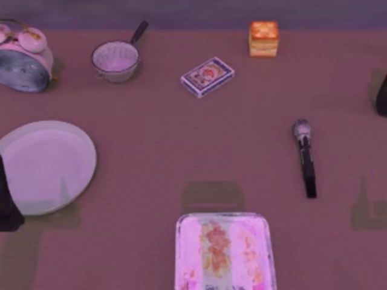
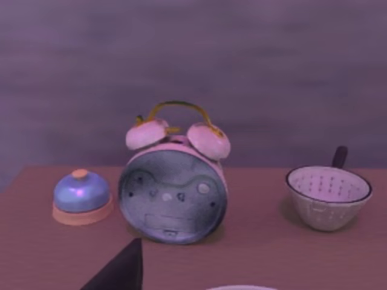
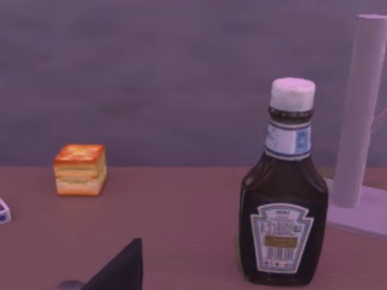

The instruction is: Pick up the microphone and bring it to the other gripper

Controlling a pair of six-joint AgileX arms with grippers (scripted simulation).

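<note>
Microphone [image 1: 305,155] lies flat right of the card box [image 1: 207,76], mesh head toward the far edge, untouched. Right gripper [image 3: 115,269] is nearer and, in my judgement, should straddle the slim handle squarely; neither gripper's opening can be made out. Left arm [image 1: 7,202] waits beside the plate [image 1: 45,164]. Brown tabletop [image 1: 151,151], plain wall behind.

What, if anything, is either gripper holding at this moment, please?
Nothing is held: the microphone lies alone on the table, both arms parked at the edges.
</note>
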